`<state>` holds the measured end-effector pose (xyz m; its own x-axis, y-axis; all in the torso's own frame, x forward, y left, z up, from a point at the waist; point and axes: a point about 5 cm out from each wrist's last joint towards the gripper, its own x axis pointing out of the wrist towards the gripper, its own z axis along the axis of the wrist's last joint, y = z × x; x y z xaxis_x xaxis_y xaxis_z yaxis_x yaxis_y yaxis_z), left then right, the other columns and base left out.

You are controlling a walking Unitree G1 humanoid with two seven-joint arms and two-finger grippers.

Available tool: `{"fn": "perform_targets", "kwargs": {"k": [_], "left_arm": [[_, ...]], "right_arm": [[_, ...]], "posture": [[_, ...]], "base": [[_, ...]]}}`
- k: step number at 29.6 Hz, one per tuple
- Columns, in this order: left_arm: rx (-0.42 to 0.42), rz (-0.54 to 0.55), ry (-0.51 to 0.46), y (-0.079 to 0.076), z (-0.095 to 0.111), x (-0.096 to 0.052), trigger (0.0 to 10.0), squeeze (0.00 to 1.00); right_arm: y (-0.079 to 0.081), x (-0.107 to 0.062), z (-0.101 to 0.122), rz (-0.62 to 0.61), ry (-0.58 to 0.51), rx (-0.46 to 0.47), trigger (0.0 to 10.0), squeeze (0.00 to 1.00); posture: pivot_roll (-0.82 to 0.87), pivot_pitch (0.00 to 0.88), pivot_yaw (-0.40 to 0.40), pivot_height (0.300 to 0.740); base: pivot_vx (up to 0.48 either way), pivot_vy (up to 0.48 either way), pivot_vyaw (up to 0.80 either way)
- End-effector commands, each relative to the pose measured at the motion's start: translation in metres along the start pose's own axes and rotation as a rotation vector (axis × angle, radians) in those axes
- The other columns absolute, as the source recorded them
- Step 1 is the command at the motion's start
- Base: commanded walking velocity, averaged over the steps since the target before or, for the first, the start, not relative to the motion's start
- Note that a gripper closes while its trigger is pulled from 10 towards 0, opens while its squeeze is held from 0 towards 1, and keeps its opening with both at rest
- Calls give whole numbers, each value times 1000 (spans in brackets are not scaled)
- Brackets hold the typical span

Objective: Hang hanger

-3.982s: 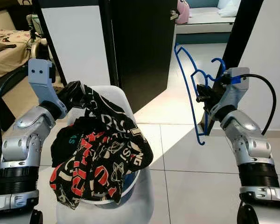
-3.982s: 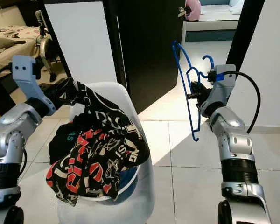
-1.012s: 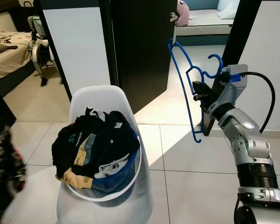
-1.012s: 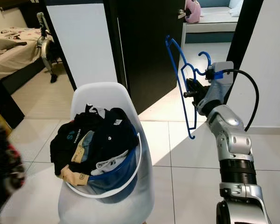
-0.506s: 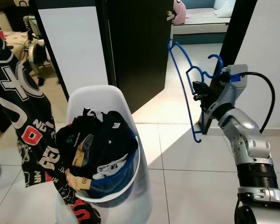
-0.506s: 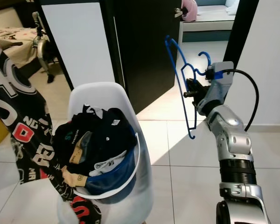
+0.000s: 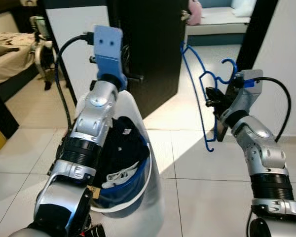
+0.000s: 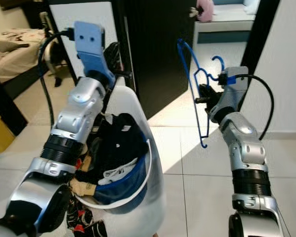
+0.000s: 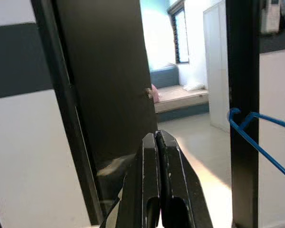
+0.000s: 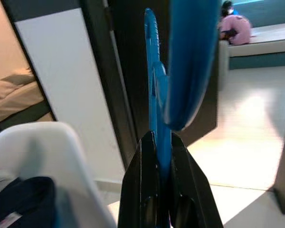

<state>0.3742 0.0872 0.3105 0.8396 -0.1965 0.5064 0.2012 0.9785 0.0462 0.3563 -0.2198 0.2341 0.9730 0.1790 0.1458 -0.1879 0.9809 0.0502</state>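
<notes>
The blue plastic hanger (image 7: 197, 94) hangs upright in front of the dark doorway, and my right gripper (image 7: 210, 100) is shut on it just below the hook. In the right wrist view the black fingers (image 10: 149, 190) clamp the blue hanger (image 10: 154, 90). My left arm is raised over the white chair, and its gripper (image 9: 156, 140) points at the dark door with its fingers pressed together and nothing between them. The hanger's hook (image 9: 242, 121) shows to one side of that gripper, apart from it.
A white chair (image 7: 138, 123) holds a blue-and-white basket (image 7: 138, 180) of dark clothes. A black-and-red patterned cloth (image 8: 84, 224) lies on the chair by the basket. The dark door (image 7: 153, 49) stands ajar, with sunlit tiled floor (image 7: 197, 177) on the right and a bed (image 7: 5, 59) at far left.
My left arm has swung up in front of the chair and the door. The patterned garment that hung on the left is gone from there. The right gripper with the hanger has barely moved.
</notes>
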Motion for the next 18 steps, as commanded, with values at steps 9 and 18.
{"fn": "perform_targets", "kwargs": {"k": [9, 18], "left_arm": [[-46, -144, -94, -35, 18, 3, 0, 0], [-9, -114, -240, -23, 57, 12, 0, 0]], "right_arm": [[-3, -3, -4, -28, 10, -1, 10000, 0], [-4, -2, -4, -55, 15, -5, 10000, 0]], "posture": [[-82, 0, 90, 740], [-80, 0, 83, 740]], "base": [[0, 0, 0], [0, 0, 0]]}}
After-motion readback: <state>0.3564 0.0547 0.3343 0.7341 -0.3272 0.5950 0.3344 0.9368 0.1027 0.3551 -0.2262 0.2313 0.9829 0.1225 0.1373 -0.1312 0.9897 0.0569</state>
